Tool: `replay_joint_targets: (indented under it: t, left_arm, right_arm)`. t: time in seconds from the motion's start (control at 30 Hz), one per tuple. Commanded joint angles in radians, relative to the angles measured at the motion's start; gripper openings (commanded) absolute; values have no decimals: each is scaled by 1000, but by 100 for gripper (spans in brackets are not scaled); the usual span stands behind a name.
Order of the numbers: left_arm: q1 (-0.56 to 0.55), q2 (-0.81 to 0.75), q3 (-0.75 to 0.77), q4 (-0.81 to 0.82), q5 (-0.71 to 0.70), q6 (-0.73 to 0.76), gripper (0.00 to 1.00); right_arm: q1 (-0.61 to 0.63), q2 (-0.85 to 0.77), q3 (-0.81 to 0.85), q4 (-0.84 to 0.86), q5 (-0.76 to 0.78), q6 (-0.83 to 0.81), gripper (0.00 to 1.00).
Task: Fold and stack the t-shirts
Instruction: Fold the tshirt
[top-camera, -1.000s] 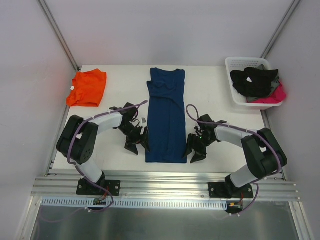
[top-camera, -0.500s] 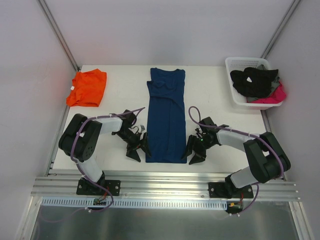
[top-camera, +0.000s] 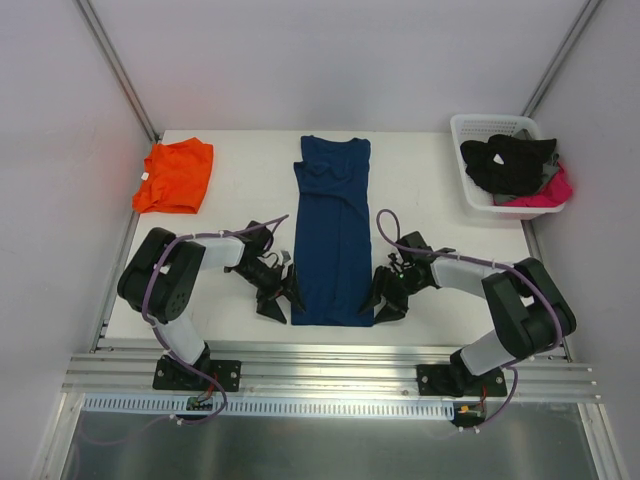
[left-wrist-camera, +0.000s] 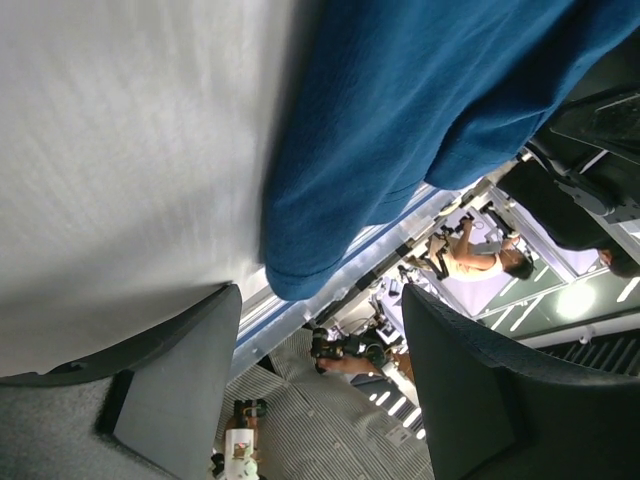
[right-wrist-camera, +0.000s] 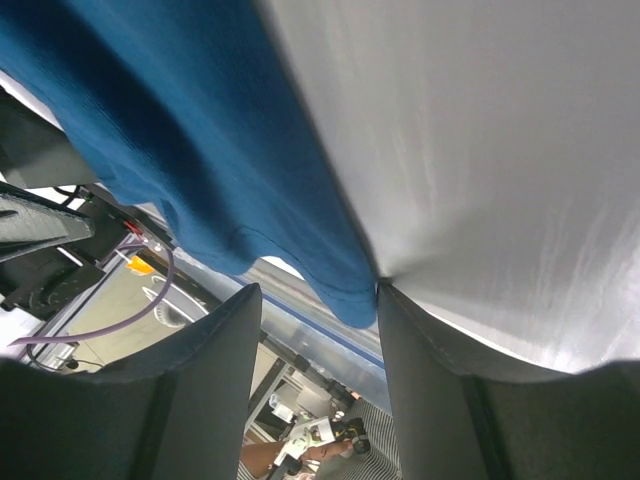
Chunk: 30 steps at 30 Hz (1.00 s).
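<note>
I have the navy t-shirt (top-camera: 333, 235) folded into a long narrow strip down the middle of the counter (top-camera: 430, 190), running from 12 o'clock to 6 o'clock, collar end away from the arm bases. The orange t-shirt (top-camera: 175, 176) lies folded well apart from it, out at 10 o'clock near the far left corner. At 2 o'clock stands a white basket (top-camera: 487, 119) holding dark and pink clothes (top-camera: 512, 166).

Both arms are low at the near hem. The left tool (top-camera: 281, 300) sits at the strip's 7 o'clock corner and the right tool (top-camera: 385, 300) at its 5 o'clock corner, each just beside the cloth edge.

From the left wrist, the left tool (left-wrist-camera: 322, 295) stands with its fingers (left-wrist-camera: 185, 385) apart. The navy hem corner (left-wrist-camera: 300, 270) hangs into the gap between them with daylight on both sides, so nothing is clamped.

From the right wrist, the right tool (right-wrist-camera: 320, 295) is likewise spread. The hem corner (right-wrist-camera: 345, 295) lies between the fingers (right-wrist-camera: 430, 390), close against the one on the counter side and clear of the other.
</note>
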<state>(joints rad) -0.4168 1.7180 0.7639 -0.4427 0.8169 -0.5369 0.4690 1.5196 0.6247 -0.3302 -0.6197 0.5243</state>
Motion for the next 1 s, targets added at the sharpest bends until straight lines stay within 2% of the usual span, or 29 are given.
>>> replay_joint_targets:
  t: [0.0,0.37,0.9,0.97]
  left_arm:
    - [10,41,0,91,-53,-6,67]
    - [7,143,48,125,-12,-18,65]
    - [4,48,-61,153,-7,-51,59]
    - [3,45,-64,151,-9,-54,55]
  right_arm:
    - [-4,43,6,60,117,-7,54]
    - [-4,65,23,95,120,14,54]
    - [-3,59,1,109,107,26,52]
    - [-4,53,1,112,103,25,50]
